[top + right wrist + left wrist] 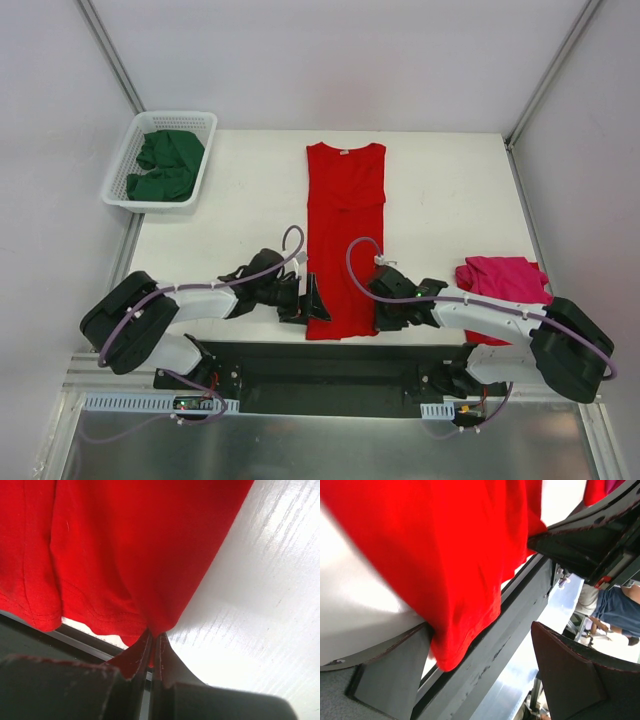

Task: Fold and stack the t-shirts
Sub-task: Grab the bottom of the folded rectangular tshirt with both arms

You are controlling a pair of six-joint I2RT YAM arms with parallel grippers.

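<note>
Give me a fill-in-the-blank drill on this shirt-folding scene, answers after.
1. The right gripper is ___ on the red t-shirt's near hem.
2. The left gripper stands ___ at that hem's other corner.
3. The green t-shirts lie in the white basket at the table's far ___ corner.
4. The pink t-shirt lies to the red one's ___.
Answers: shut, open, left, right.

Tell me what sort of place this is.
Most likely a robotics lab test cell, not a home: a white table boxed in by plain white panels on metal posts, with two robot arms bolted at its near edge and a red t-shirt laid out on it.
</note>
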